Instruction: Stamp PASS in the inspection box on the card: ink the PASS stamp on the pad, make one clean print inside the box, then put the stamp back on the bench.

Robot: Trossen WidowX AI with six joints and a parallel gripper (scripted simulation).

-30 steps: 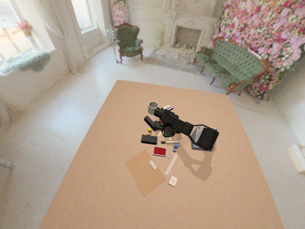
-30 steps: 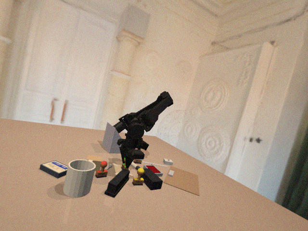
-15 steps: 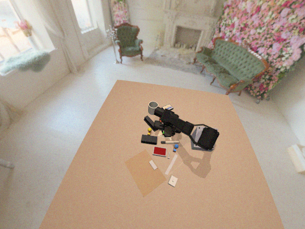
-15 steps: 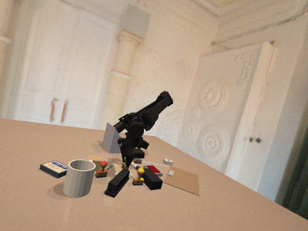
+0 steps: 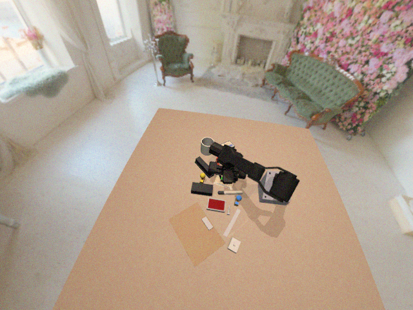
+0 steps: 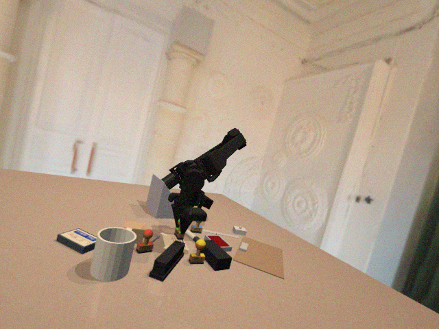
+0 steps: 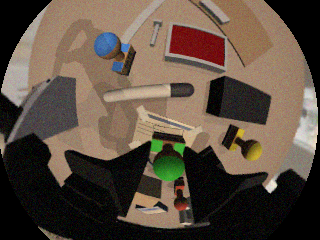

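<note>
My gripper is shut on the green-knobbed stamp, holding it upright by its handle. The stamp's lettering is not readable. It is low over the pale card, near the card's middle in the wrist view; I cannot tell whether its base touches. The stamp and fingers hide the inspection box, so no print is visible. A red ink pad lies open beyond the marker.
Around stand a blue stamp, a yellow stamp, a red stamp, a marker, a black block, a stapler and a grey mug. A brown sheet lies past the pad.
</note>
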